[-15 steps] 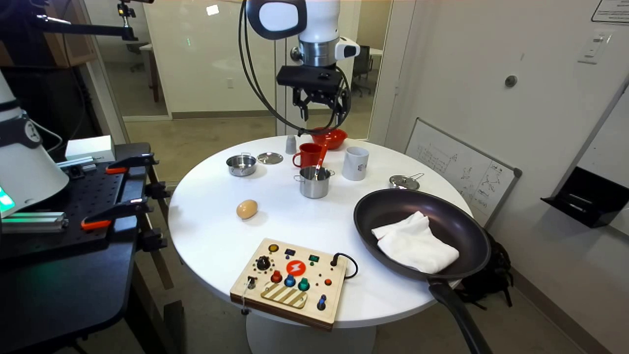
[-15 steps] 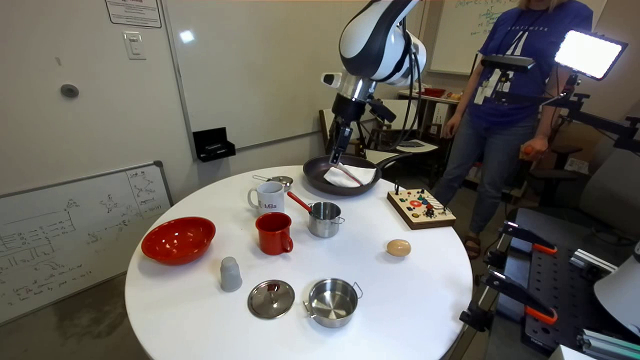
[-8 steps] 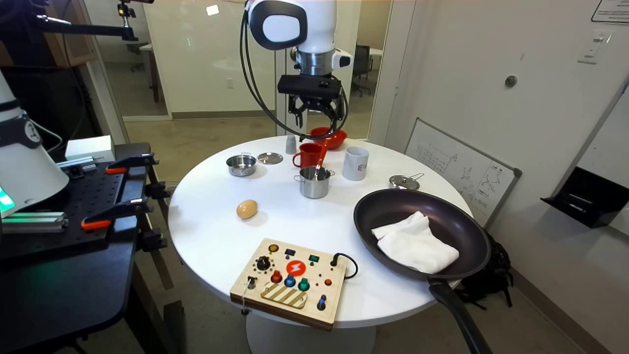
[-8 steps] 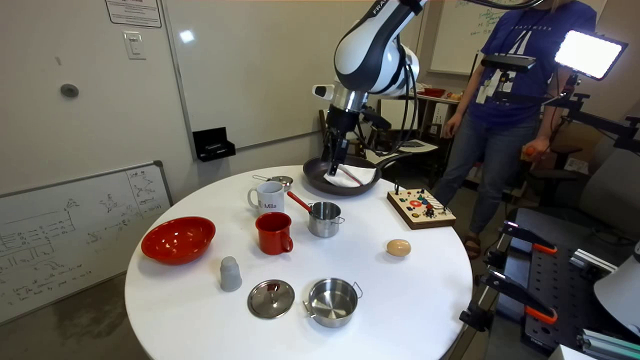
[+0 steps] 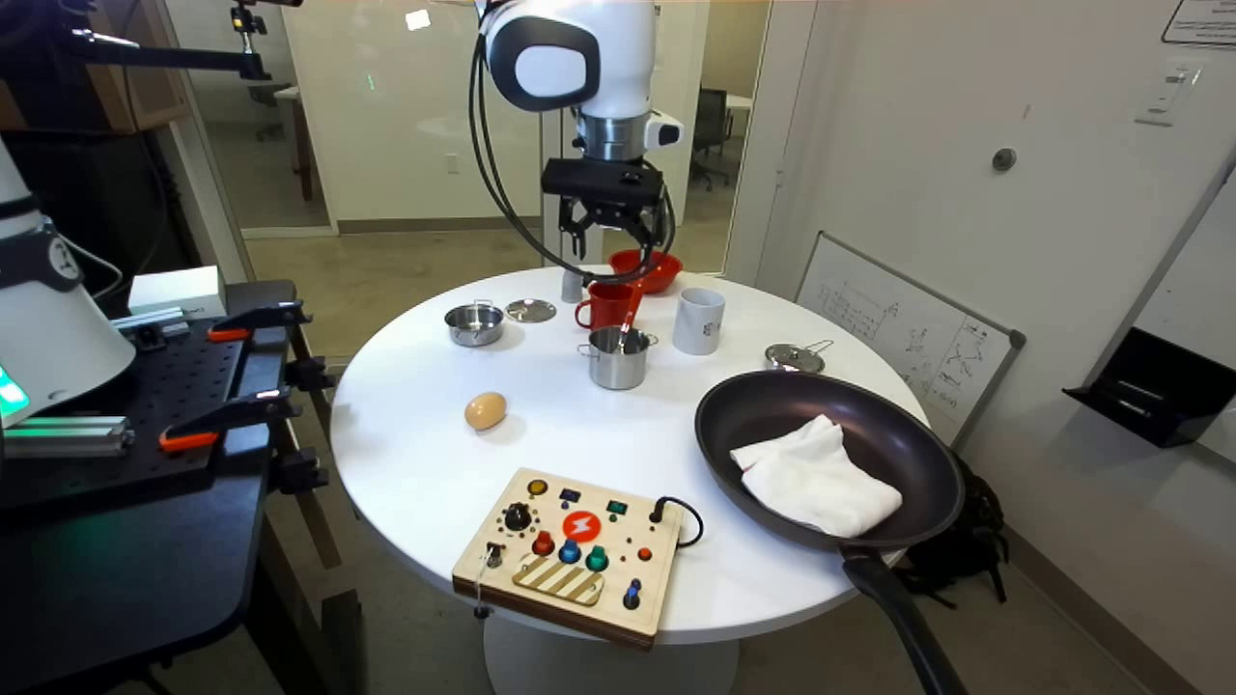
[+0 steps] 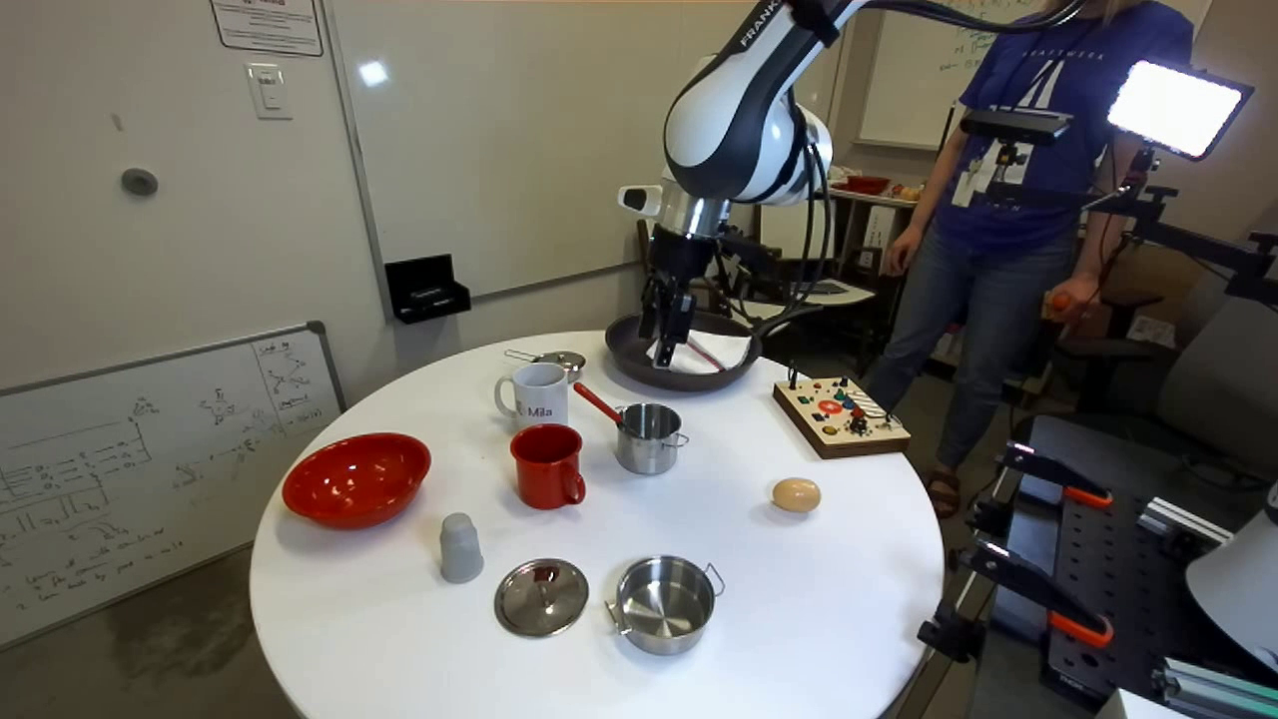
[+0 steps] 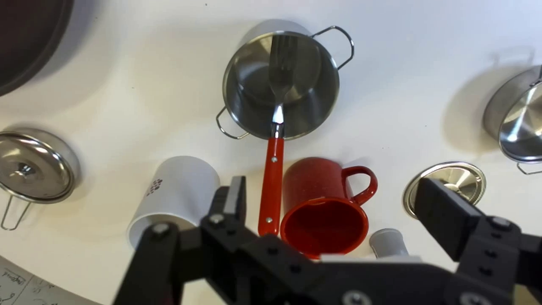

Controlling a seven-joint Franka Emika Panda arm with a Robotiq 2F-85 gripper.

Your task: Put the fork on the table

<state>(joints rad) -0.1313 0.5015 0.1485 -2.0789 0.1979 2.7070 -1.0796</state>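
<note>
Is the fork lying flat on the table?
No; in the wrist view the fork rests in the steel pot, red handle sticking out.

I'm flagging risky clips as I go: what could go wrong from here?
The fork slants into the steel pot with its handle over the rim, so lifting it could drag or tip the pot. In the wrist view the open gripper frames both handle and red mug, so a grab might bump the mug.

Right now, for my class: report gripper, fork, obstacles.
Gripper open, empty. Fork in steel pot, handle sticking out. White mug, red mug flank it; may crowd grasp.
</note>
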